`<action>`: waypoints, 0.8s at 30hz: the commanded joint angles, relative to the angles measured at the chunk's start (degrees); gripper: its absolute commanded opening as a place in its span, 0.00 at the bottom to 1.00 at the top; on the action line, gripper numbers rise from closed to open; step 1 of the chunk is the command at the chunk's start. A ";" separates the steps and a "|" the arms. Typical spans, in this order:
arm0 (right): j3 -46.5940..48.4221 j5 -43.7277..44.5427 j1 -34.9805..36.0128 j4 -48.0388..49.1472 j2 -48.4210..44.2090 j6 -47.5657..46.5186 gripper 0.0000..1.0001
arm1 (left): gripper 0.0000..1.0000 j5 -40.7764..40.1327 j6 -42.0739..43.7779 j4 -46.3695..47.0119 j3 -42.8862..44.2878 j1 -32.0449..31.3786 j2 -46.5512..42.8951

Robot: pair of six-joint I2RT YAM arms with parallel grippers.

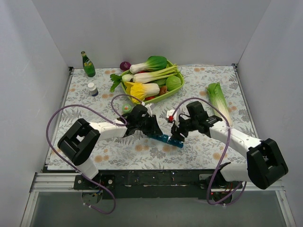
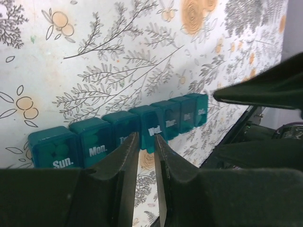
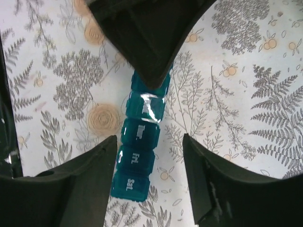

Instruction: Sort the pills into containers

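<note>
The containers (image 1: 166, 138) are a teal strip of day-labelled compartments lying on the floral cloth between my two grippers, all lids down. In the left wrist view the strip (image 2: 90, 142) runs from Sun. to Sat. My left gripper (image 2: 147, 137) is slightly open at the front tab of the Wed. compartment; it also shows in the top view (image 1: 154, 130). In the right wrist view the strip (image 3: 139, 135) lies lengthwise, and my right gripper (image 3: 149, 139) is open astride its Fri./Sat. end, with the left finger (image 3: 94, 165) close against the strip. No loose pills show.
A lime-green basket (image 1: 173, 90) of vegetables stands at the back centre, with a leafy vegetable (image 1: 218, 100) at right. A green bottle (image 1: 88, 65) and a small white bottle (image 1: 93, 89) stand back left. A green-capped item (image 1: 127, 108) lies near the grippers.
</note>
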 commanded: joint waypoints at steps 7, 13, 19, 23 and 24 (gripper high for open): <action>-12.16 6.15 0.93 5.52 -7.34 -6.99 0.92 | 0.23 -0.69 -1.09 -2.42 -3.23 -0.08 -14.98; -13.05 9.33 1.54 7.73 -5.25 -5.67 0.92 | 0.30 0.37 -4.69 3.73 -11.14 -0.08 -19.21; -12.44 10.29 2.78 8.96 -2.61 -4.44 0.83 | 0.22 2.39 -9.52 9.27 -13.44 -0.08 -16.59; -12.26 10.38 3.04 9.31 -1.99 -3.74 0.77 | 0.16 2.83 -10.32 9.62 -13.70 -0.60 -14.04; -12.35 10.47 3.13 9.40 -1.99 -3.65 0.76 | 0.15 3.00 -10.49 9.62 -13.61 -0.78 -13.42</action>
